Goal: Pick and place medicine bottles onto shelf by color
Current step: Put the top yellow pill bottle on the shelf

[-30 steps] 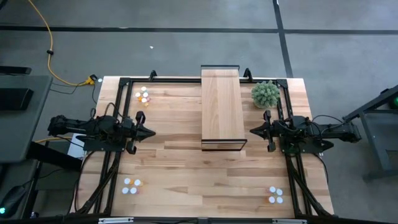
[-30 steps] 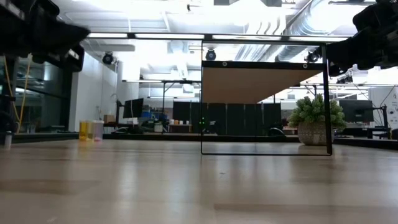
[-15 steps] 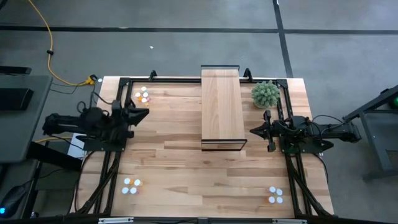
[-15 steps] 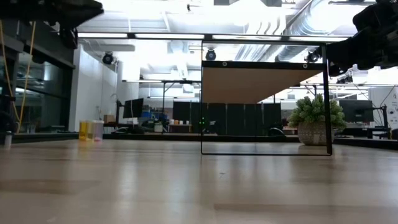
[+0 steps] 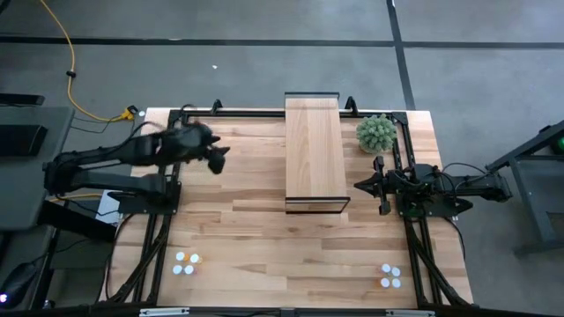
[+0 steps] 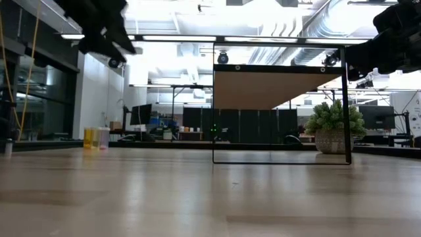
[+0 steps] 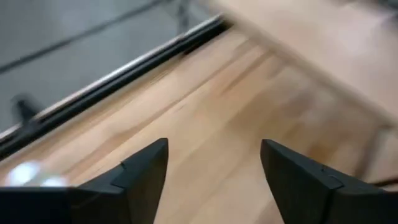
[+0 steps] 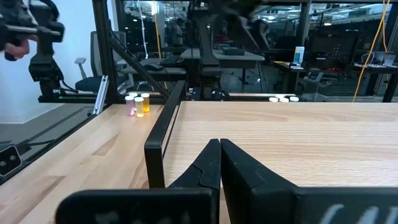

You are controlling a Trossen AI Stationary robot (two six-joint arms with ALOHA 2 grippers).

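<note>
Small white-capped medicine bottles stand in clusters: near left, near right, and far left, also seen from the right wrist. In the high view my left arm covers the far-left cluster. The light-wood shelf stands on the table's far middle, dark-framed in the low view. My left gripper hangs raised at the far left, tipped down over bare tabletop, open, with nothing between its fingers. My right gripper waits shut at the table's right, pointing level at the shelf.
A potted plant stands right of the shelf's far end. A dark metal frame runs along the table's far edge and sides. Bare wood lies between the shelf and the near clusters.
My left gripper has risen from its level rest pose at the table's left. It has swung toward the far edge and tipped its fingers downward. It now hangs over the area beside the far-left bottles. No bottle has moved.
</note>
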